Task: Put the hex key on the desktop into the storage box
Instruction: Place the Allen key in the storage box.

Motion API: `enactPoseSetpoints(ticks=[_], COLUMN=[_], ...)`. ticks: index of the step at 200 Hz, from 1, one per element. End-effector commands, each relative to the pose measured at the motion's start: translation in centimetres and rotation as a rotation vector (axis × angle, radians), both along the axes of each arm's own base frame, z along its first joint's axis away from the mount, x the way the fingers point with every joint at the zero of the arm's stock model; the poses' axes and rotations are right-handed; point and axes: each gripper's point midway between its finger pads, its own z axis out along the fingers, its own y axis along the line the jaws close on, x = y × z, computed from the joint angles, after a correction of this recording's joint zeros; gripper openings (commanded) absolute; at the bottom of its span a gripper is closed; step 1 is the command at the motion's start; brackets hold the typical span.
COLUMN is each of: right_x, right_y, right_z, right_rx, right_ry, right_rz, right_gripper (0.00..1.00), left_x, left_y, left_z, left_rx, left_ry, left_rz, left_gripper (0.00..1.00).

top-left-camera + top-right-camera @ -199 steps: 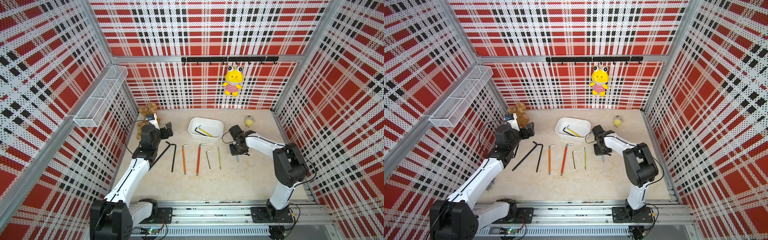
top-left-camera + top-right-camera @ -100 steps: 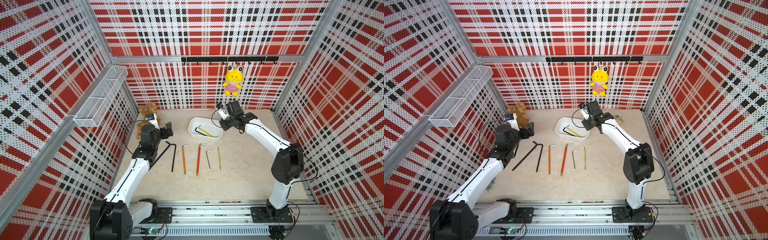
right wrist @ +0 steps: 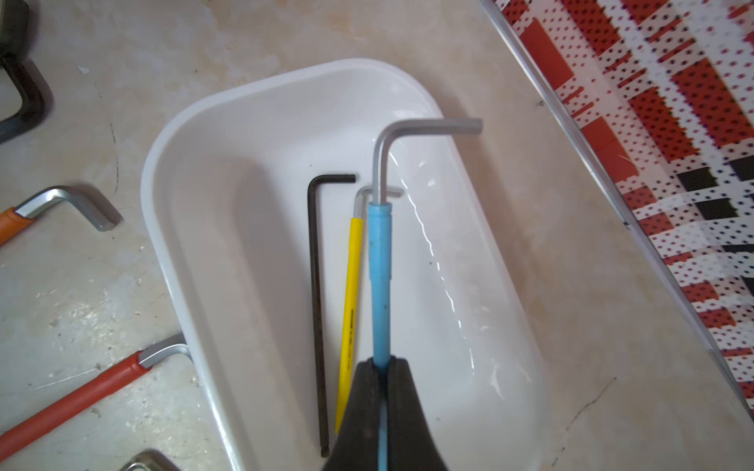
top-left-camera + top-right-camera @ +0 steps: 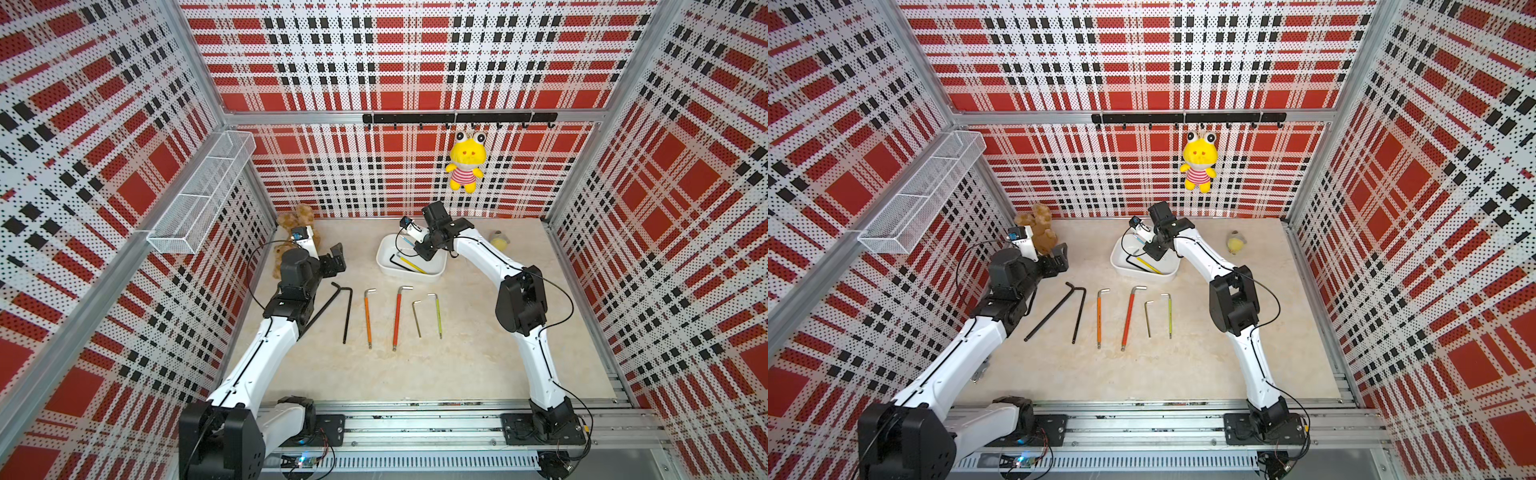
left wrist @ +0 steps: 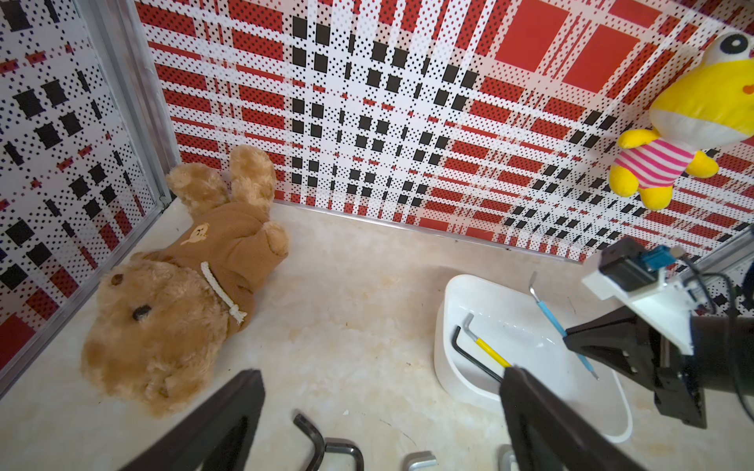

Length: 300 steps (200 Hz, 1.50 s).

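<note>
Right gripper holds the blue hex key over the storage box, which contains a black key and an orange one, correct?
No: right wrist view shows a yellow key, not orange, beside the black key in the storage box. The right gripper does hold the blue hex key.

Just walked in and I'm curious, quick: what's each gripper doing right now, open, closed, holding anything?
Left gripper: open, holding nothing.
Right gripper: closed on the blue hex key, over the storage box.
</note>
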Motion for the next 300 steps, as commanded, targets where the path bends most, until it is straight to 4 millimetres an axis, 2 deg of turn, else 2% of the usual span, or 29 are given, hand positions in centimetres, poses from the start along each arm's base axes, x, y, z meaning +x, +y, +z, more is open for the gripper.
enactPoseSetpoints(ticks=[1, 37, 74, 92, 110, 123, 136, 165, 181, 201, 229, 251, 260, 261, 267, 282, 283, 284, 300], right_x=[-0.9, -1.2, -0.8, -0.7, -0.3, 0.0, 0.3, 1.1, 1.2, 0.9, -1.2, -3.9, -5.3, -5.5, -6.5, -8.7, -8.7, -8.9, -10.9], right_y=[1.0, 1.4, 1.3, 1.3, 1.2, 1.2, 1.2, 0.9, 0.9, 0.5, -1.6, -4.2, -5.5, -5.6, -6.3, -8.1, -8.2, -8.4, -10.2], right_z=[-0.8, -2.9, -4.0, -4.2, -4.0, -3.6, -3.2, -2.1, -0.4, 2.9, 7.2, 8.6, 8.4, 7.7, 7.2, 6.5, 6.9, 6.3, 4.6], right_rx=[-0.015, -0.036, -0.056, -0.059, -0.06, -0.055, -0.048, -0.043, -0.008, 0.057, 0.133, 0.14, 0.135, 0.125, 0.122, 0.126, 0.135, 0.124, 0.097], right_ry=[0.031, 0.07, 0.081, 0.077, 0.062, 0.048, 0.031, -0.01, -0.036, -0.083, -0.108, -0.085, -0.063, -0.051, -0.032, -0.001, -0.007, 0.003, 0.041], right_rz=[0.036, 0.022, -0.007, -0.017, -0.033, -0.047, -0.058, -0.096, -0.119, -0.174, -0.286, -0.391, -0.435, -0.439, -0.463, -0.539, -0.543, -0.551, -0.615], right_gripper=[0.0, 0.0, 0.0, 0.08, 0.21, 0.3, 0.35, 0.37, 0.37, 0.41, 0.49, 0.53, 0.54, 0.54, 0.55, 0.56, 0.56, 0.56, 0.56], left_x=[-0.2, -0.2, -0.2, -0.2, -0.3, -0.3, -0.3, -0.3, -0.4, -0.4, -0.4, -0.4, -0.4, -0.4, -0.4, -0.2, -0.2, -0.2, -0.1], left_y=[0.1, 0.0, 0.0, 0.0, 0.0, 0.0, 0.0, -0.1, -0.2, -0.2, -0.2, -0.3, -0.2, -0.3, -0.3, -0.4, -0.4, -0.5, -0.6], left_z=[0.1, 0.0, 0.1, 0.1, 0.1, 0.2, 0.2, -0.1, -0.1, -0.1, -0.1, -0.1, -0.2, -0.1, -0.1, -0.3, -0.3, -0.3, -0.5], left_rx=[0.004, 0.004, 0.003, 0.005, 0.005, 0.005, 0.006, 0.008, 0.009, 0.011, 0.014, 0.014, 0.015, 0.015, 0.014, 0.012, 0.011, 0.011, 0.005], left_ry=[-0.007, -0.007, -0.009, -0.009, -0.011, -0.01, -0.01, -0.005, -0.005, -0.003, -0.006, -0.005, -0.003, -0.004, -0.005, 0.001, 0.002, 0.002, 0.007], left_rz=[-0.003, -0.006, -0.006, -0.004, -0.004, -0.003, -0.003, -0.005, -0.004, -0.006, -0.002, -0.003, -0.003, -0.003, -0.005, -0.007, -0.009, -0.01, -0.015], left_gripper=[0.98, 0.98, 0.97, 0.97, 0.98, 0.97, 0.98, 0.97, 0.97, 0.97, 0.98, 0.98, 0.98, 0.98, 0.98, 0.97, 0.97, 0.97, 0.98])
